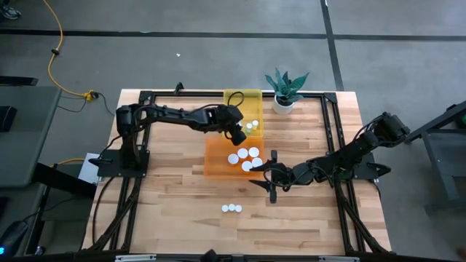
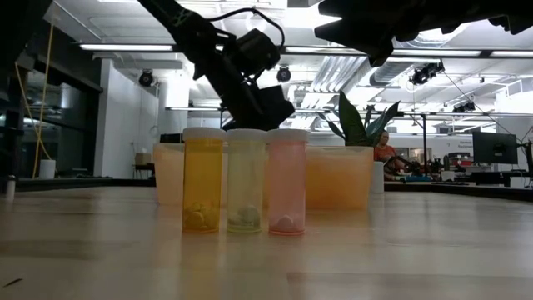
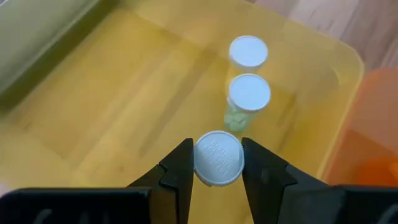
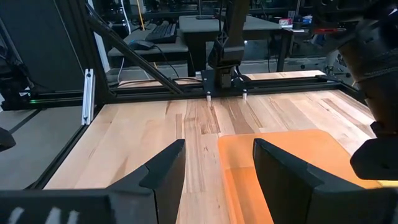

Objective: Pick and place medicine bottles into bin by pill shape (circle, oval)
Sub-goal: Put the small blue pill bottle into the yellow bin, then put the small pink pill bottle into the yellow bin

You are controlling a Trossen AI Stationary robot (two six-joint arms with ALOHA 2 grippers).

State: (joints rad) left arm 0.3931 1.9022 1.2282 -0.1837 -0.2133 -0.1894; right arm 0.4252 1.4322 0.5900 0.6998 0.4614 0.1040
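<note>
Holding a white-capped medicine bottle (image 3: 217, 158) by its cap, the left gripper (image 3: 217, 163) hung over the yellow bin (image 1: 251, 98), its fingers clamped on the cap from both sides; I judged it was about to lower the bottle beside the two bottles (image 3: 249, 74) already standing there. The right gripper (image 4: 216, 163) waited with fingers apart and empty at the near right corner of the orange bin (image 1: 215, 164). Only the left wrist view showed the grip itself. The low view showed three bottles (image 2: 245, 180) on the near table in a row, amber, pale green and pink, with pills at the bottom.
</note>
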